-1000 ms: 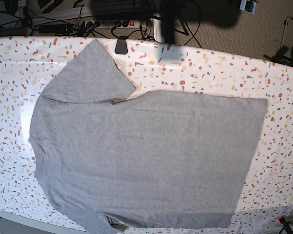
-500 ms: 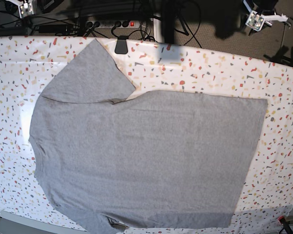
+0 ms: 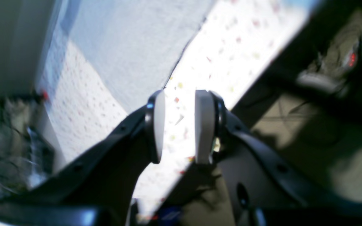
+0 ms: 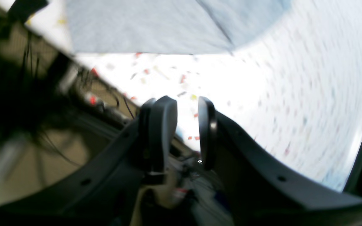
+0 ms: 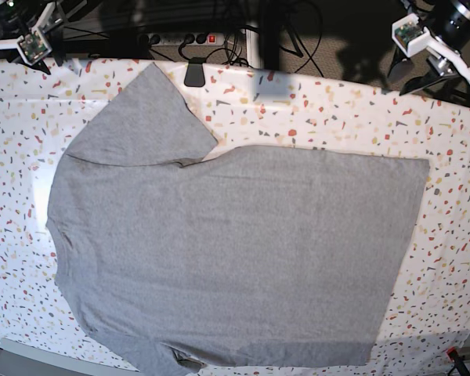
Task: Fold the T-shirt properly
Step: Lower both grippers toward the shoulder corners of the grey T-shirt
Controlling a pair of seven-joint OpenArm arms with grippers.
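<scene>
The heather-grey T-shirt (image 5: 243, 251) lies flat on the speckled table (image 5: 337, 117), plain side up, no lettering showing. Its hem is at the right, one sleeve (image 5: 145, 117) points to the far left, and the other sleeve hangs at the front edge. My left gripper (image 5: 439, 59) hovers over the table's far right corner, apart from the shirt. In the left wrist view the gripper (image 3: 179, 94) has its pads slightly parted and empty, with the shirt (image 3: 130, 47) beyond. My right gripper (image 5: 33, 48) hovers at the far left corner. In the right wrist view it (image 4: 187, 100) is slightly parted and empty, with the shirt (image 4: 156, 25) ahead.
A black clamp (image 5: 194, 72) sits on the table's far edge near the sleeve. A power strip (image 5: 180, 37) and cables lie on the floor behind. A red clamp (image 5: 454, 356) is at the front right corner. The shirt's front edge overhangs the table front.
Both arms have come further into the base view at the top corners, moving up. The T-shirt has not moved.
</scene>
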